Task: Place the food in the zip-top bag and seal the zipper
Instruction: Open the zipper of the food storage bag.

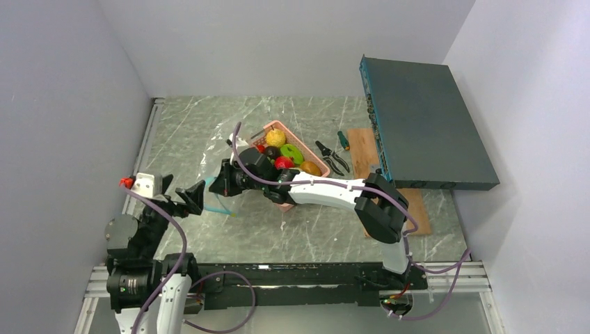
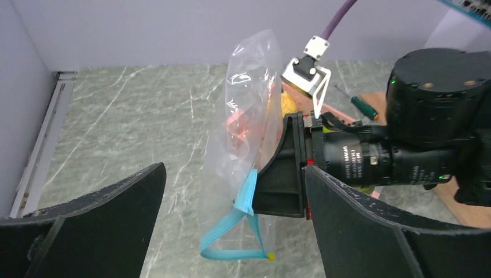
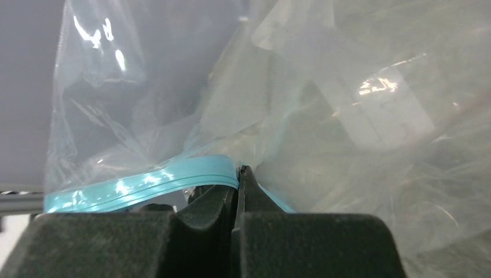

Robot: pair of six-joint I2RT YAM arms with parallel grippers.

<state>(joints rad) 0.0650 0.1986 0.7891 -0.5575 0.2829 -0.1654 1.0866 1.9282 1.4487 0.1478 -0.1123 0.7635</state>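
Bag-holding falls to the right gripper (image 1: 221,182) in the top view: it reaches across to the left of the table's middle, clamped on the zip-top bag (image 1: 217,154), which it holds up off the table. The left gripper (image 1: 197,196) is just beside it, jaws spread wide and holding nothing, and it points straight at the bag. All the food (image 1: 285,154) lies in the pink basket (image 1: 300,145) behind the right arm, so the bag looks empty. Pliers (image 1: 332,158) and a screwdriver (image 1: 343,140) lie further right.

From the left wrist, the bag stands directly ahead between the spread fingers (image 2: 104,223). Its clear body rises above the pinch, while the zipper (image 2: 246,197) droops below in an open teal loop, its long axis running down and toward the camera. The left arm is plainly the nearer one to that loose lip, so I judge the coming move to be a short reach forward onto it.

From the right wrist, the fingertips (image 3: 202,200) are pressed tight on the teal strip, with crumpled film filling the rest.
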